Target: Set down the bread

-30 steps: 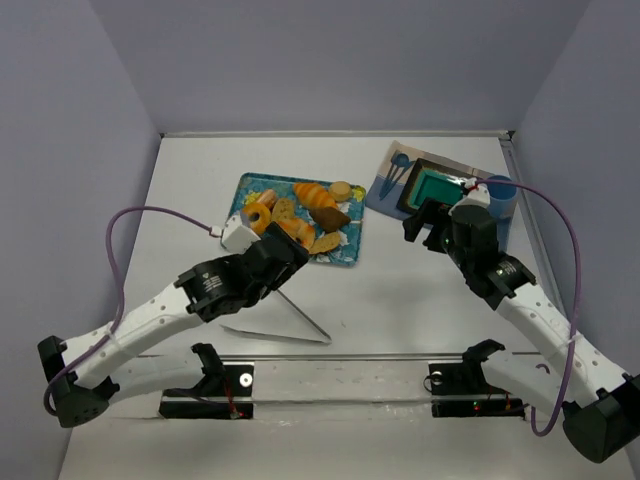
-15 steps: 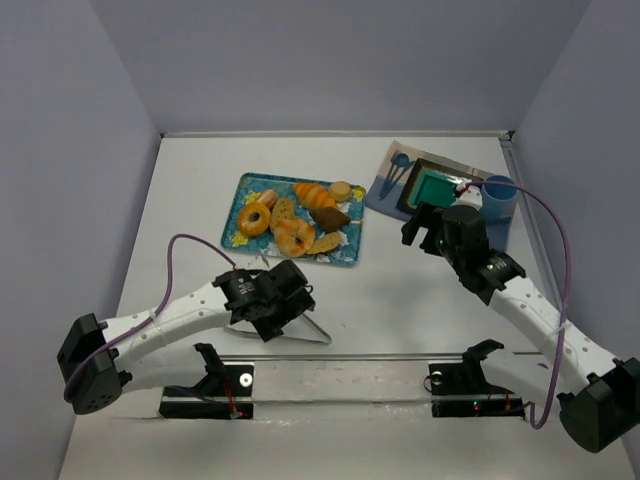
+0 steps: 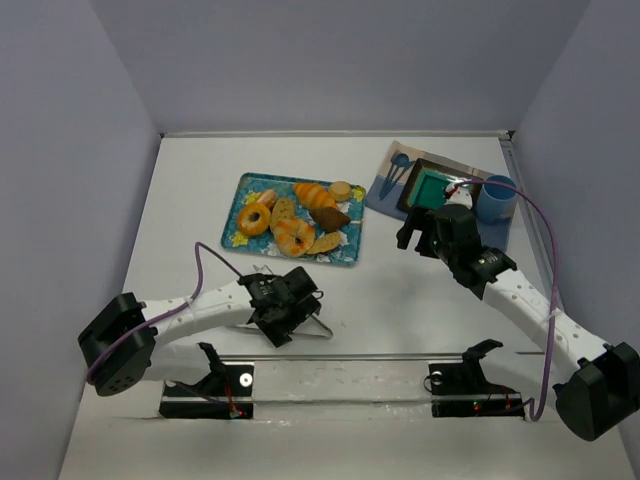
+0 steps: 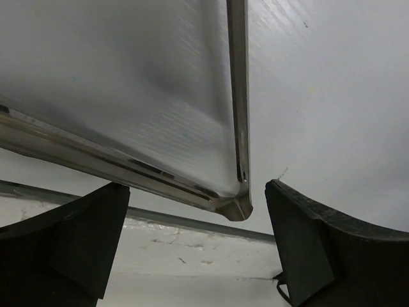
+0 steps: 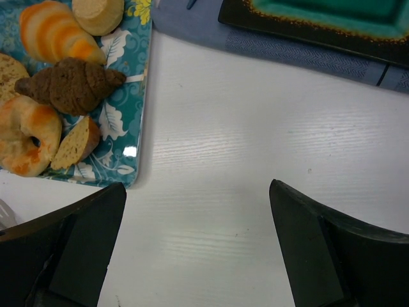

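Low over the table [image 3: 400, 290], the left claw [image 4: 198, 220], fully spread, straddles the tongs' [image 4: 238, 96] hinge; the right claw [image 5: 198, 230] gapes empty.

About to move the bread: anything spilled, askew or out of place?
Nothing spilled or damaged. All the bread sits on the tray. The tongs lie flat on the table near its front edge, unheld, under the open left gripper. The placemat sits skewed to the table's edges.
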